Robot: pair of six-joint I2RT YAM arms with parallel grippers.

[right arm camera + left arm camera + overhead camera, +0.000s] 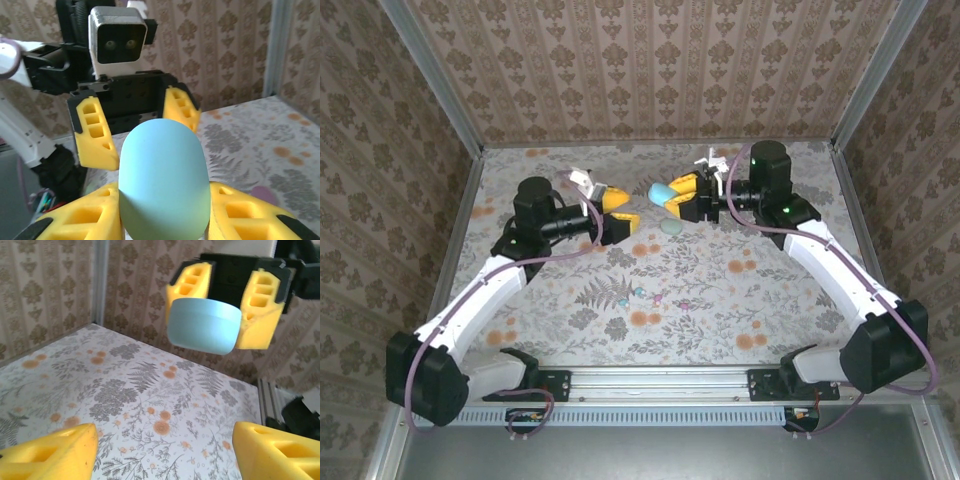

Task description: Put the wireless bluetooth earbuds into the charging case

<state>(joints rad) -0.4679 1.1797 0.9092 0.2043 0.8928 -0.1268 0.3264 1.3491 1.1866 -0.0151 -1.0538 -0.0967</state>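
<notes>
Firmly, right hand holds charging case.

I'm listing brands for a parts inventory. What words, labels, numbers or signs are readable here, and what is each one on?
No readable text in any view.
Blue case: plain, no logo or label visible.
Wrist camera: no legible marking on its housing.
Tablecloth and walls: floral patterns only, no lettering.
Front rail: any marking is too small to read.
</notes>
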